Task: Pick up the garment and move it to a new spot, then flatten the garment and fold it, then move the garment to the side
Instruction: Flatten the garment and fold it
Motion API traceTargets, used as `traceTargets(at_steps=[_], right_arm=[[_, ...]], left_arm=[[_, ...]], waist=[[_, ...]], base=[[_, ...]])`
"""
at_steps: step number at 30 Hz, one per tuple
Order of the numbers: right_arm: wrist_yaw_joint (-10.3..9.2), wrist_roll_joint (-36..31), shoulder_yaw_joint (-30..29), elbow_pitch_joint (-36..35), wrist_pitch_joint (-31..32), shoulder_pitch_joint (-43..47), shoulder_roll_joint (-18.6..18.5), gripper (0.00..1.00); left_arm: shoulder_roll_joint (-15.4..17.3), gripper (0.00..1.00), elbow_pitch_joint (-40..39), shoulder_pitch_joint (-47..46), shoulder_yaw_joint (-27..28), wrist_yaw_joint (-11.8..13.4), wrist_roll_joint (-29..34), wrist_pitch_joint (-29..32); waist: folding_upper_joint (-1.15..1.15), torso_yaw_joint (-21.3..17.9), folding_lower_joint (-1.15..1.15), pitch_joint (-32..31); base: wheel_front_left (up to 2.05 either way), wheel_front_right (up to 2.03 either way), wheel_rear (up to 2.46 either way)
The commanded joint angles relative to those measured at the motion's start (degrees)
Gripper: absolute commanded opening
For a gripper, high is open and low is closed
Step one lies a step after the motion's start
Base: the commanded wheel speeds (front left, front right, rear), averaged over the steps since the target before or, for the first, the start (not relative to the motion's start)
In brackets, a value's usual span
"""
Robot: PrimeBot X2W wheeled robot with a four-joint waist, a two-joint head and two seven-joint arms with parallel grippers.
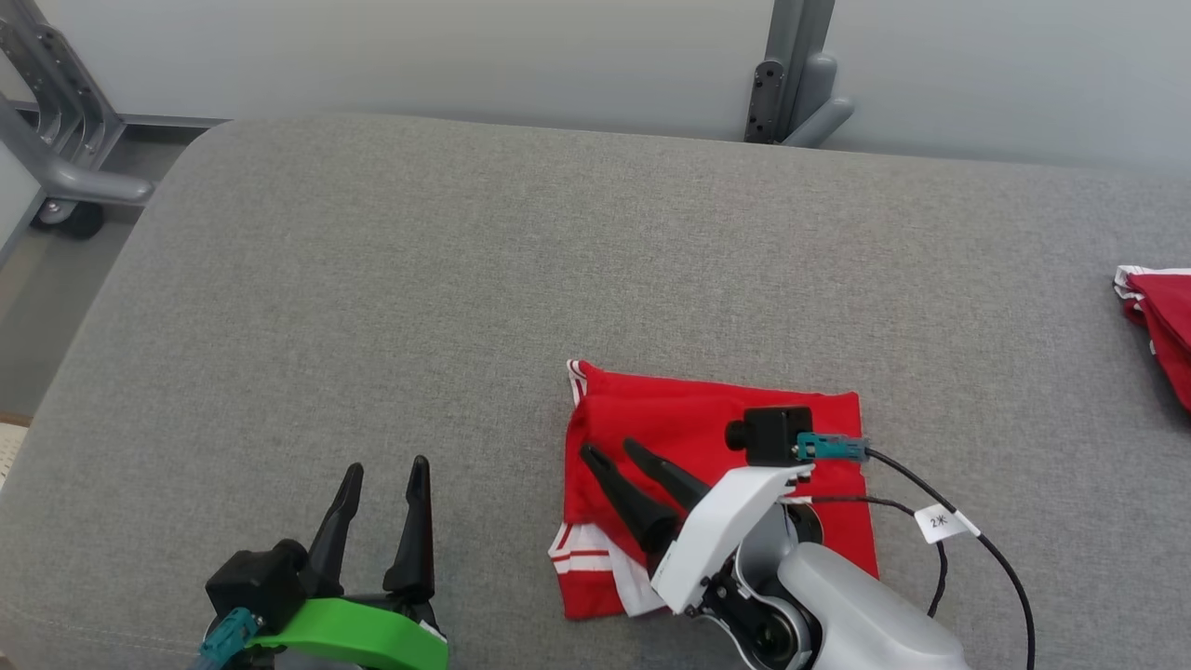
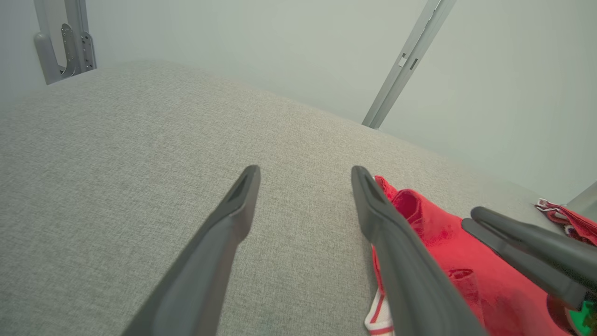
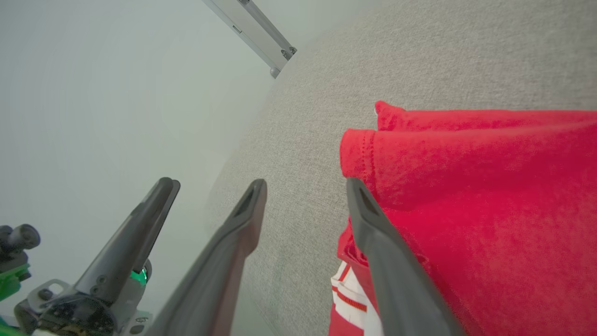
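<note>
The wide grey woven-fabric surface (image 1: 372, 279) carries the folded red garment with white striped trim (image 1: 679, 419) near its front edge. Over the garment's left part hangs the right gripper (image 1: 614, 453), fingers parted, gripping nothing. The left gripper (image 1: 386, 465) hovers beside the cloth, spread wide and empty.

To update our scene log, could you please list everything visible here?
folded garment: 1, red with white stripes, near middle of table
second garment: 1, red and white, table's right edge
table: 1, grey fabric, centre
frame post: 1, grey metal, behind table
wheeled stand: 1, grey, far left
cable: 1, black, white tag, at right wrist
left gripper: 1, dark fingers, open, lower left
right gripper: 1, dark fingers, open, over folded garment
</note>
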Motion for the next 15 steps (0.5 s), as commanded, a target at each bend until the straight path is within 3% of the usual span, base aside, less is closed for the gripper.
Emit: traceTargets(at_steps=[1, 9, 15], right_arm=[[0.01, 1.8, 1.6, 1.0, -1.6, -1.7, 0.0, 1.0], [0.01, 4.2, 5.0, 3.8, -7.4, -5.4, -0.1, 1.0], [0.01, -3.6, 0.3, 7.2, -12.2, -7.3, -0.4, 1.0]], left_arm=[[-0.1, 1.0, 0.1, -1.0, -0.1, -0.3, 0.4, -0.1], [-0.1, 1.0, 0.2, -0.5, 0.0, -0.1, 0.2, -0.1], [-0.3, 1.0, -0.5, 0.2, 0.1, 0.3, 0.5, -0.1]], waist=[[0.1, 0.1, 0.0, -0.1], [0.1, -0.3, 0.0, -0.4], [0.1, -1.8, 0.0, -0.6]], base=[[0.0, 0.0, 0.0], [0.0, 0.0, 0.0], [0.0, 0.0, 0.0]])
